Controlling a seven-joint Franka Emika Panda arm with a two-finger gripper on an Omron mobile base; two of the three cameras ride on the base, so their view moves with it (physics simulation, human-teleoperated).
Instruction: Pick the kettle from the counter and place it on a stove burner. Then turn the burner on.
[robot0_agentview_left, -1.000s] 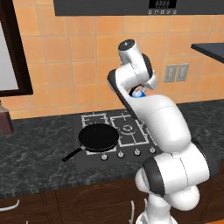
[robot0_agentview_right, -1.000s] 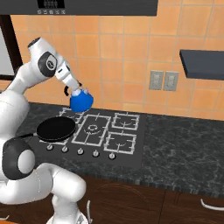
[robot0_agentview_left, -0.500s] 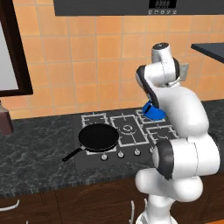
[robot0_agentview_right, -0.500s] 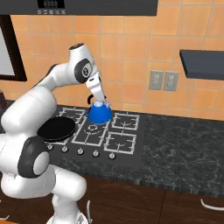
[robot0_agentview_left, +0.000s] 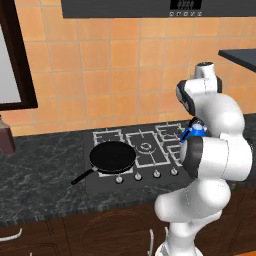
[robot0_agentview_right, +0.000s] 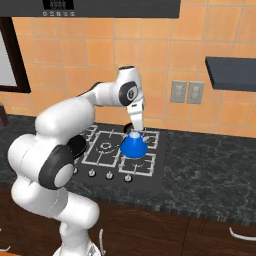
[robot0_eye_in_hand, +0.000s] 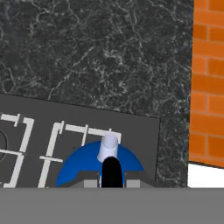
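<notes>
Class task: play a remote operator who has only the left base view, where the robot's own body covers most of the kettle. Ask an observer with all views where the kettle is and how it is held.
Operator: I see just a blue sliver beside the arm. Where is the kettle?
Observer: In the right base view the kettle is over the right-hand burners of the stove, near the back one.
Operator: Is it gripped?
Observer: Yes, the gripper is shut on its thin black handle from above.
Operator: What lies past it?
Observer: The hand view shows bare counter beyond the stove's edge, then the orange tiled floor.
</notes>
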